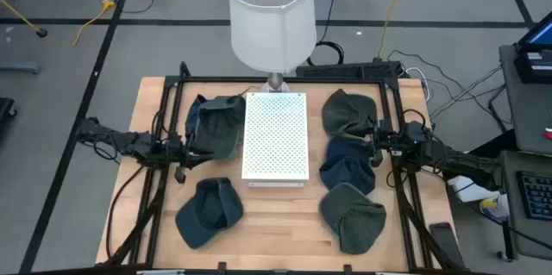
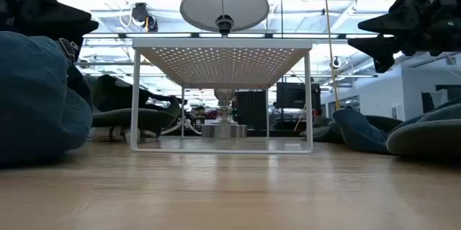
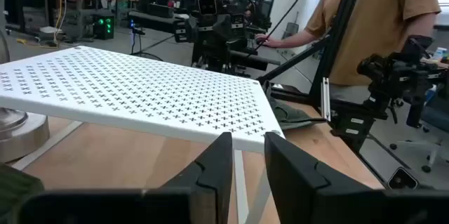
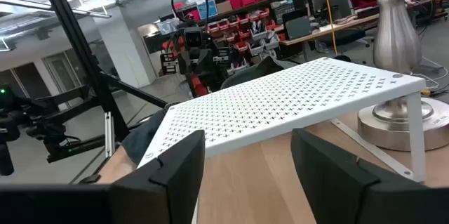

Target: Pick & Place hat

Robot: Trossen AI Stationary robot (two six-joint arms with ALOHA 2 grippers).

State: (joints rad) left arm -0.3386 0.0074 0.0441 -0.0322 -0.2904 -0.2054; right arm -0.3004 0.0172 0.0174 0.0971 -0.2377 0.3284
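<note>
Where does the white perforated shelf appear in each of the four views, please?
High view: the white perforated shelf lies at the table's centre, between the hats.
Low view: it stands in the middle, seen from its edge, legs on the wood.
Left wrist view: its top fills the upper left, beyond the left claw.
Right wrist view: its top crosses the centre, beyond the right claw.
Shared landmark: the lamp, whose metal base stands behind the shelf.

A white perforated shelf [image 1: 275,135] stands mid-table, a white-shaded lamp [image 1: 271,14] just behind it, cables [image 1: 435,85] beyond.
</note>
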